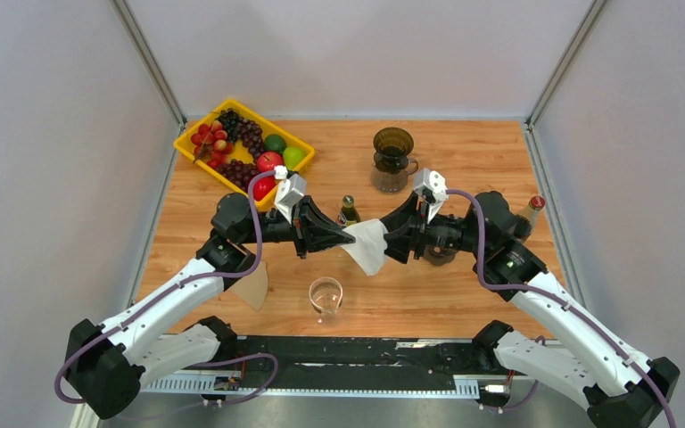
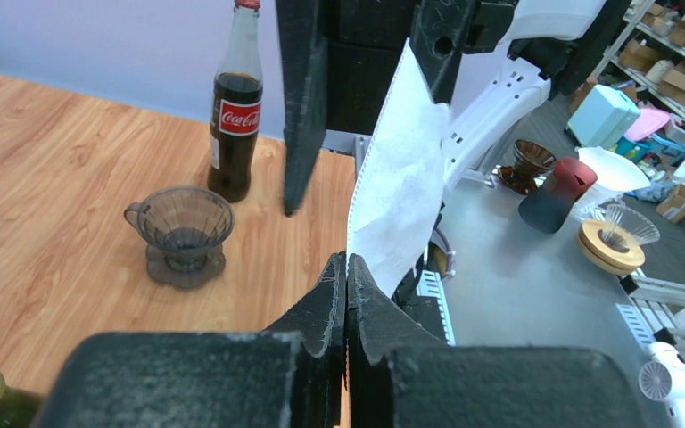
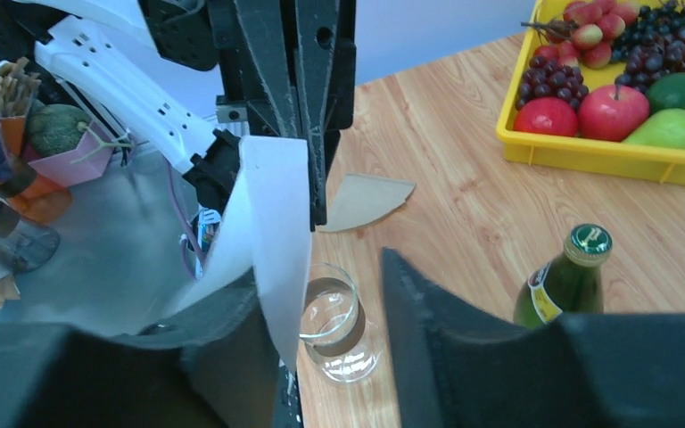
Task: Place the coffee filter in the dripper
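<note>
Grey walls close in a wooden surface (image 1: 464, 160), and a clear drinking glass (image 1: 325, 297) stands near its front edge, midway between the two arms.

Just behind that glass and a little to its right, a white paper coffee filter (image 1: 367, 247) hangs in the air, clear of the wood. The left tool (image 2: 346, 263) has its jaws pressed together on the filter's left corner. The right tool (image 3: 321, 267) meets it from the other side with its fingers partly open; the paper lies against one finger and is not pinched.

Left of the glass, a brown paper filter (image 1: 251, 287) lies flat. Straight beyond the glass stands a green bottle (image 1: 349, 210). Farther beyond it, slightly right, a brown dripper (image 1: 392, 143) sits on a glass server. Far behind and to the left of the glass is a yellow tray (image 1: 184, 143) holding grapes, apples and other fruit.

Well to the right of the glass stands a Coca-Cola bottle (image 2: 235, 107). A smoke-grey dripper (image 2: 181, 223) sits empty and upright on the wood just beside it. The right arm mostly hides that dripper from above.
</note>
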